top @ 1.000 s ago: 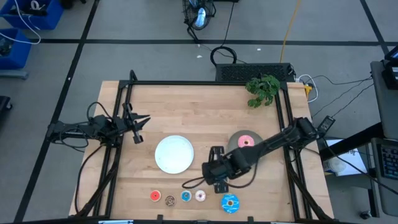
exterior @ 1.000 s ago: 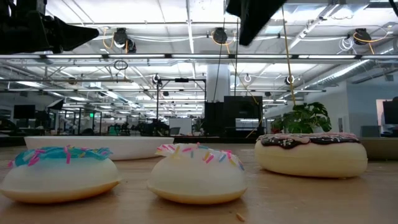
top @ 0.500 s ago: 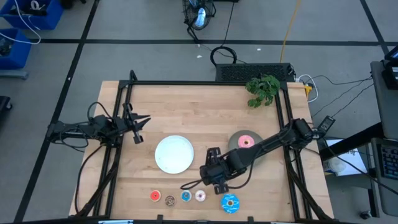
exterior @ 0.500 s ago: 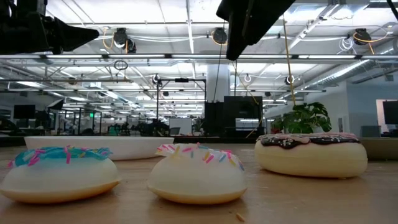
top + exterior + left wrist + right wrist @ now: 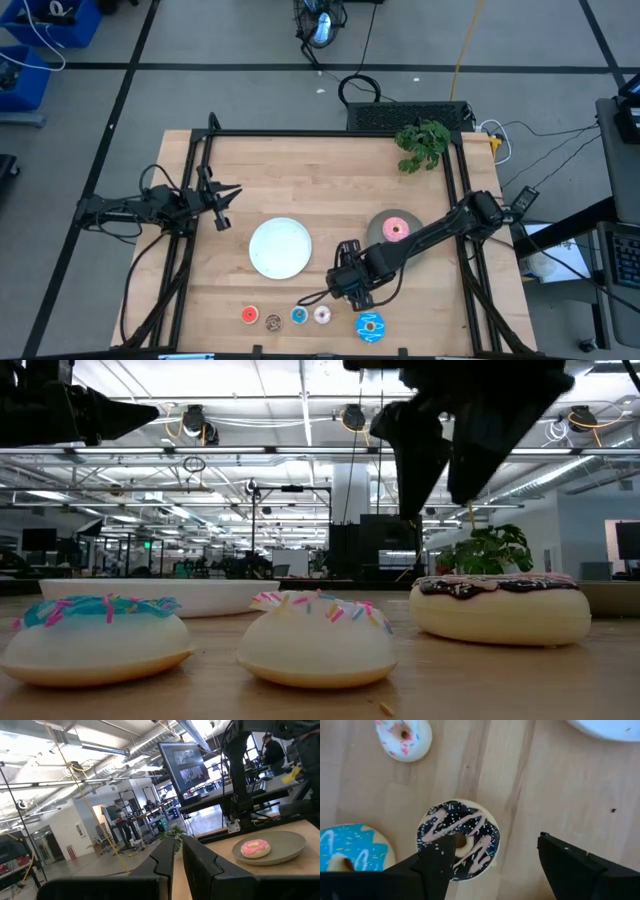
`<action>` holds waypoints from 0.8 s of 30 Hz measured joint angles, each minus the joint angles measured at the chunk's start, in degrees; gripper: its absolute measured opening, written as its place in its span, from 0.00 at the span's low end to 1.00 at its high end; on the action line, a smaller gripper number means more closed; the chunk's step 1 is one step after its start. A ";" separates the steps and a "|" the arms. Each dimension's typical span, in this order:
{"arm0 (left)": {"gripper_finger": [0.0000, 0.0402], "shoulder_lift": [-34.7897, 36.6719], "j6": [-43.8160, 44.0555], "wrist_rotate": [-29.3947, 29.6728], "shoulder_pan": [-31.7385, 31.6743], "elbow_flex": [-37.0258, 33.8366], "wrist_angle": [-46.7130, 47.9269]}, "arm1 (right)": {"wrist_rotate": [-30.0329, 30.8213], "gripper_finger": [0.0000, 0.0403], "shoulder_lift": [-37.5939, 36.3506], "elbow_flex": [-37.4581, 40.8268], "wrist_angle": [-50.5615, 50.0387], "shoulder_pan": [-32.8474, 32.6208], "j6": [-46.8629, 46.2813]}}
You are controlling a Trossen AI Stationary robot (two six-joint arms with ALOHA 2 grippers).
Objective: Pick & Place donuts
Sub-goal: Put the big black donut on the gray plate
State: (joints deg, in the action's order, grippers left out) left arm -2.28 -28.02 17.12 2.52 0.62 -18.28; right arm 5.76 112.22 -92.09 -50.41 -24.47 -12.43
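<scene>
Right wrist view looks straight down on the chocolate donut (image 5: 458, 839) lying flat on the wooden table (image 5: 330, 190), with the right gripper (image 5: 495, 862) hanging over it, fingers spread wide, one over the ring, one off to its side. The blue donut (image 5: 351, 847) and white-pink donut (image 5: 404, 737) lie nearby. From above, the pink donut (image 5: 396, 229) sits on the grey plate (image 5: 379, 228); the white plate (image 5: 280, 247) is bare. The left gripper (image 5: 224, 203) waits at the table's left edge, fingers nearly together.

High cam straight down, low cam table-level; only low cam shares chocolate donut (image 5: 500, 608) w/ close right-wrist cam.
</scene>
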 joint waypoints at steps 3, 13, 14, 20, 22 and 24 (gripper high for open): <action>0.12 0.00 0.02 0.00 0.01 0.00 -0.01 | -0.02 0.66 0.00 2.87 3.11 0.09 -0.11; 0.12 0.00 0.27 0.00 0.02 0.00 0.00 | -3.33 0.65 0.03 8.31 8.86 1.27 -0.37; 0.12 0.00 0.27 0.00 0.01 0.00 0.00 | -3.71 0.65 0.00 8.90 9.51 1.27 -0.39; 0.12 0.00 0.33 0.00 0.02 0.00 0.06 | -4.54 0.65 0.00 11.96 10.28 1.25 -1.95; 0.12 0.00 0.45 0.00 0.00 0.00 0.07 | -4.58 0.65 0.00 12.92 11.54 1.25 -2.32; 0.12 0.00 0.44 0.00 0.01 0.00 0.07 | -4.59 0.65 0.00 13.82 13.87 1.25 -2.34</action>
State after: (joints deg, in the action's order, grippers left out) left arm -2.28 -27.57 17.12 2.54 0.62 -18.22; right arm 1.17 112.22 -78.27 -36.54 -23.22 -14.76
